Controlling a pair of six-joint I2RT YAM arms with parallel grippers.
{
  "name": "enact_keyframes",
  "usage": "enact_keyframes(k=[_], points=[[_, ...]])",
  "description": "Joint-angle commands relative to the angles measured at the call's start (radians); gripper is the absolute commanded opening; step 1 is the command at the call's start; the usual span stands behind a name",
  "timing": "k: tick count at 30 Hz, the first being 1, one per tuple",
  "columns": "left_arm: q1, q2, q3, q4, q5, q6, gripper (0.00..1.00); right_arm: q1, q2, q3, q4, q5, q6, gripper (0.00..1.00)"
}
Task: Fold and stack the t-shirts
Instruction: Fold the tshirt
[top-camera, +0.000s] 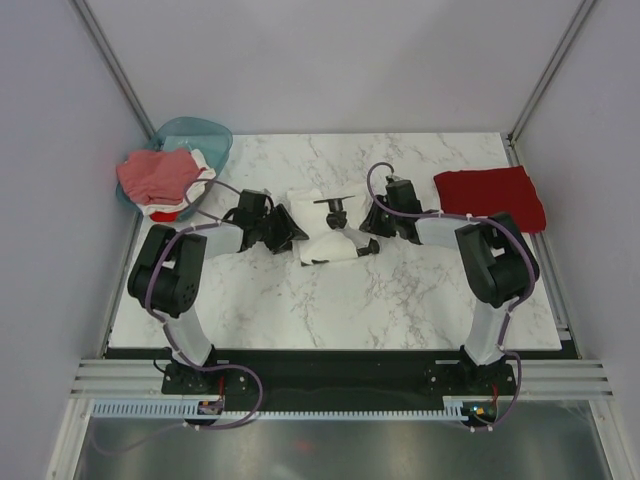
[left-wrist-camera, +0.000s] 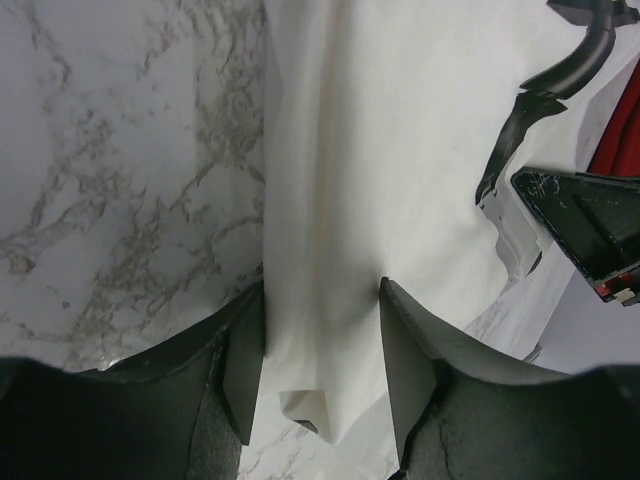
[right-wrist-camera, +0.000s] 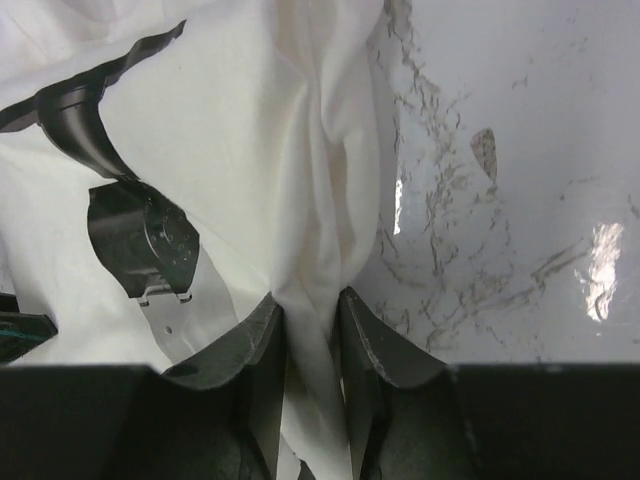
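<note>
White cotton is the job in hand: the white tee (top-camera: 322, 238) with its black print lies rumpled at the centre of the table (top-camera: 420, 290), not yet folded. One dark red tee (top-camera: 490, 197) sits folded flat at two o'clock, so I judge the task well short of half done. Pinkish-red and white tees (top-camera: 158, 175) wait in the teal basket (top-camera: 208, 130) at ten o'clock. My right pincer (right-wrist-camera: 310, 300) is clenched on a gathered ridge at the tee's three o'clock edge. My left pincer (left-wrist-camera: 322, 292) straddles a fold at its nine o'clock edge; whether it bites, I cannot tell.
</note>
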Motion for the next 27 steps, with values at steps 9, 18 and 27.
enact_keyframes(k=[9, 18, 27], points=[[-0.04, -0.249, -0.187, -0.088, -0.077, 0.069, 0.52, 0.047, -0.224, -0.177, -0.071, -0.003, 0.013, 0.35], [-0.046, -0.274, -0.089, -0.177, -0.172, 0.104, 0.79, 0.044, -0.289, -0.15, -0.091, 0.13, -0.013, 0.84], [-0.037, 0.025, 0.151, -0.146, -0.161, 0.121, 0.77, 0.038, -0.051, 0.059, -0.135, 0.233, -0.029, 0.73]])
